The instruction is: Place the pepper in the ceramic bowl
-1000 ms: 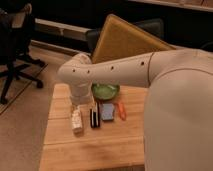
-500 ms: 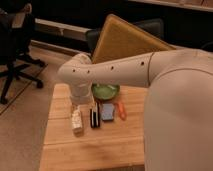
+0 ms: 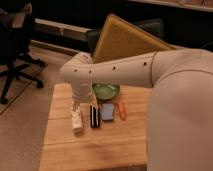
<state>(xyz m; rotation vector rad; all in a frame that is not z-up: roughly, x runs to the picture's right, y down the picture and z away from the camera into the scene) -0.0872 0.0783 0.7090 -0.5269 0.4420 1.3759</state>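
Because the robot's white arm (image 3: 150,70) sweeps in from the right edge and fills most of the frame's right half, much of the scene behind it is cut off, including the right end of the wooden counter (image 3: 65,145). A tan panel (image 3: 127,40) leans behind the arm at upper centre, and an office chair (image 3: 12,45) stands at upper left. On the counter, the green ceramic bowl (image 3: 106,91) sits at centre just under the arm, its far rim hidden. Below it lie three things in a row: a white bottle (image 3: 76,121) at left, a slim dark item (image 3: 94,116) that is hard to identify, and a blue-grey sponge (image 3: 107,111). The pepper (image 3: 121,111) lies just beside the sponge on its right, its long axis running up and down the frame, its upper end near the bowl's lower right rim. The gripper (image 3: 79,98) seems to hang below the arm's bend at left centre, above the white bottle. It is partly open, and nothing shows in it. From there the pepper lies to the lower right, past the dark item and the sponge, so I judge the reach must travel rightward across the row.
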